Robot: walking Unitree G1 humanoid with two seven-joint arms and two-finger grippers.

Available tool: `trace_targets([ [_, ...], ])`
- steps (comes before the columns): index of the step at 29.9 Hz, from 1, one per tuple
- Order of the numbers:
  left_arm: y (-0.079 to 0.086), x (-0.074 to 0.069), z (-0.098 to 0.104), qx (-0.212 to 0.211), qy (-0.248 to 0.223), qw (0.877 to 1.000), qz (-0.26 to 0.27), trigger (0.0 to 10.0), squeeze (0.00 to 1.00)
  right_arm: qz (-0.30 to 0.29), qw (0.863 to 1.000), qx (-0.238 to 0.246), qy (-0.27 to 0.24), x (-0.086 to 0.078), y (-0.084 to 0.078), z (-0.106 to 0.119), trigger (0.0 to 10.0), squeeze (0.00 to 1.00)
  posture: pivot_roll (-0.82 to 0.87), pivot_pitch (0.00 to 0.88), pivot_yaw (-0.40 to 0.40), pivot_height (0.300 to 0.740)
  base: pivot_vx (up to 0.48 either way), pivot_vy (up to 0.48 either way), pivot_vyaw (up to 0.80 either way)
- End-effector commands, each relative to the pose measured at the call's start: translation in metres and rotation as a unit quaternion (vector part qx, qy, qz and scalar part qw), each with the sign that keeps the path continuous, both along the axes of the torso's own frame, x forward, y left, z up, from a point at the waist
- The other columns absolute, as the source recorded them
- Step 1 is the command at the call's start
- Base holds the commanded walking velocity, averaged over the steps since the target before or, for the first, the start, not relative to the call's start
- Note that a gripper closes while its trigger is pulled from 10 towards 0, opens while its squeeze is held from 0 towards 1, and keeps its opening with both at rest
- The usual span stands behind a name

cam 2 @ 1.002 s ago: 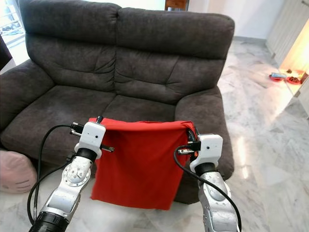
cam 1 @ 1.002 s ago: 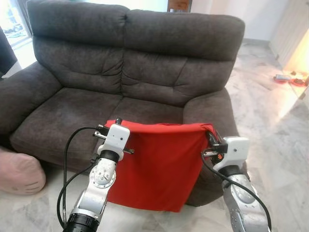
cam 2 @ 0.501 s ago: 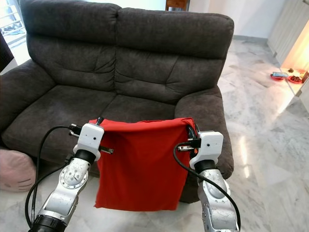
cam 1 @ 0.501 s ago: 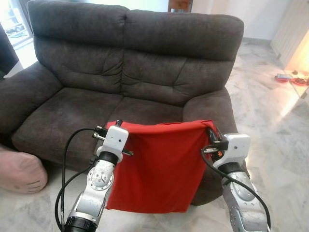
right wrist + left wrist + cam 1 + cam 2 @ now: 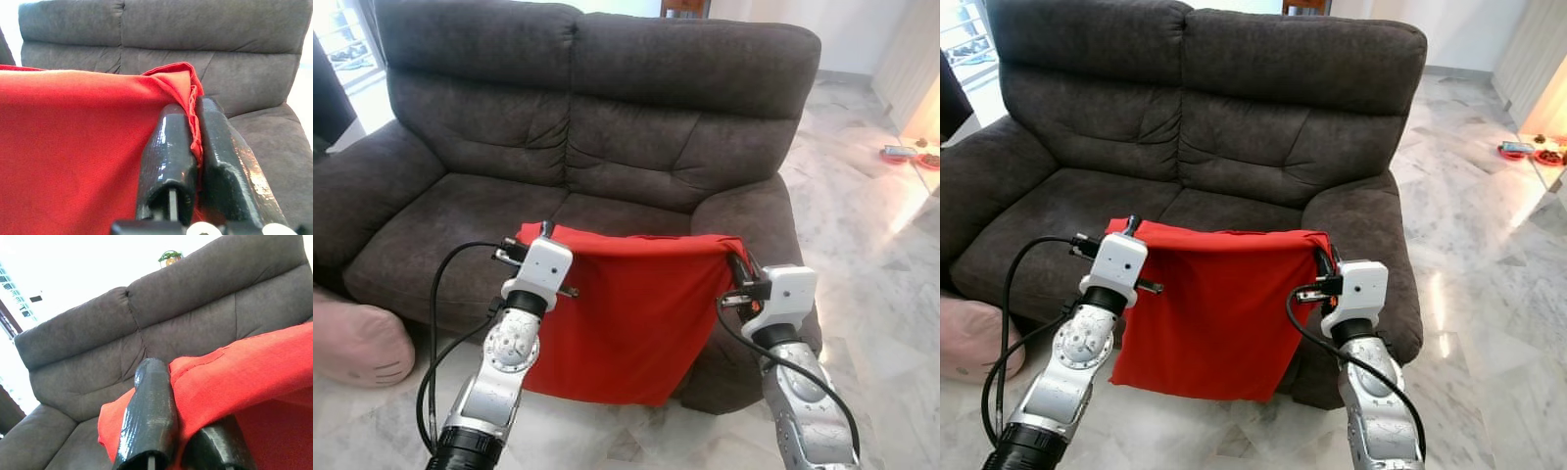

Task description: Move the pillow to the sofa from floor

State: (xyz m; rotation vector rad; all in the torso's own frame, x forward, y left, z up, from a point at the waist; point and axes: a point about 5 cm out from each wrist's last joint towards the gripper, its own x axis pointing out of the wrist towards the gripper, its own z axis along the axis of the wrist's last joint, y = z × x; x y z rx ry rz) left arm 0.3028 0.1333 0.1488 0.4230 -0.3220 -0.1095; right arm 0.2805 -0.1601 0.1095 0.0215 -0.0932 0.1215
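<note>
Two silver arms reach forward from the bottom of the head views, each with a black cable looping beside it. Between them hangs a red cloth, a flat, limp square of red fabric held up by its two top corners, its top edge stretched nearly level and its lower edge hanging clear of the pale marble floor.

The left end effector pinches the cloth's top left corner; in the left wrist view its black fingers lie pressed close with red cloth bunched between and over them. The right end effector grips the top right corner; the right wrist view shows its two fingers squeezed together on a frayed red seam, the fabric spreading away flat to one side.

The cloth hangs in front of the sofa's front edge, over the right-hand seat cushion and partly covering the inner face of the right armrest. Whether the cloth touches the seat front cannot be told.

On the floor to the robot's left, beside the sofa's left armrest, lies a pink cushion with dark stitched lines on it.

Behind everything stands the dark grey two-seat sofa, its seat cushions bare and its backrest tufted. Farther off on the right, small red and dark objects sit on the floor in bright light.
</note>
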Motion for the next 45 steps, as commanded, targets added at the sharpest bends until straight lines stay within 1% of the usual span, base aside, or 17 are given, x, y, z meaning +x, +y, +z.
trace_targets([
  [1,-0.005,0.001,0.033,-0.011,-0.076,0.997,-0.007,10.0,0.0,0.002,0.999,-0.009,-0.045,0.002,0.0,0.019,10.0,0.0,0.1,0.0,-0.048,0.74,0.274,0.0,0.0],
  [8,-0.006,0.001,0.035,-0.011,-0.08,0.997,-0.007,10.0,0.0,0.008,0.998,-0.016,-0.053,0.003,0.003,0.023,10.0,0.0,0.1,0.0,-0.049,0.74,0.287,0.0,0.0],
  [12,-0.005,0.002,0.037,-0.012,-0.083,0.996,-0.004,10.0,0.0,0.011,0.998,-0.018,-0.055,0.004,0.003,0.024,10.0,0.0,0.1,0.0,-0.05,0.74,0.294,0.0,-0.8],
  [18,-0.005,0.002,0.039,-0.013,-0.086,0.996,-0.001,10.0,0.0,0.012,0.998,-0.019,-0.065,0.004,0.003,0.029,10.0,0.0,0.1,0.0,-0.051,0.74,0.296,0.0,0.0],
  [25,-0.007,0.003,0.048,-0.017,-0.101,0.995,-0.002,10.0,0.0,0.017,0.997,-0.025,-0.077,0.005,0.005,0.036,10.0,0.0,0.1,0.0,-0.052,0.74,0.294,0.0,0.0],
  [26,-0.006,0.003,0.051,-0.016,-0.107,0.994,-0.002,10.0,0.0,0.019,0.996,-0.025,-0.086,0.005,0.006,0.041,10.0,0.0,0.1,0.0,-0.052,0.74,0.296,0.0,0.0],
  [27,-0.006,0.003,0.051,-0.016,-0.107,0.994,-0.002,10.0,0.0,0.019,0.996,-0.025,-0.086,0.005,0.006,0.041,10.0,0.0,0.1,0.0,-0.052,0.74,0.296,0.0,0.0],
  [29,-0.005,0.003,0.061,-0.016,-0.123,0.992,-0.001,10.0,0.0,0.029,0.993,-0.029,-0.107,0.007,0.009,0.053,10.0,0.0,0.1,0.0,-0.052,0.74,0.296,0.0,0.0],
  [31,-0.005,0.004,0.069,-0.019,-0.134,0.991,0.0,10.0,0.0,0.035,0.992,-0.03,-0.12,0.008,0.012,0.06,10.0,0.0,0.1,0.0,-0.054,0.74,0.298,0.0,0.0],
  [34,-0.005,0.004,0.071,-0.02,-0.138,0.99,0.0,10.0,0.0,0.035,0.991,-0.028,-0.122,0.008,0.012,0.061,10.0,0.0,0.1,0.0,-0.054,0.74,0.296,0.0,0.0],
  [36,-0.006,0.003,0.081,-0.024,-0.154,0.988,-0.001,10.0,0.0,0.044,0.988,-0.023,-0.146,0.008,0.017,0.076,10.0,0.0,0.1,0.0,-0.054,0.74,0.294,0.0,0.0],
  [40,-0.006,0.003,0.086,-0.026,-0.161,0.987,0.0,10.0,0.0,0.05,0.985,-0.024,-0.163,0.007,0.018,0.085,10.0,0.0,0.1,0.0,-0.054,0.74,0.292,0.0,0.28],
  [45,-0.006,0.002,0.086,-0.026,-0.16,0.987,0.001,10.0,0.0,0.062,0.984,-0.02,-0.165,0.006,0.022,0.088,10.0,0.0,0.1,0.0,-0.056,0.74,0.294,0.0,0.68],
])
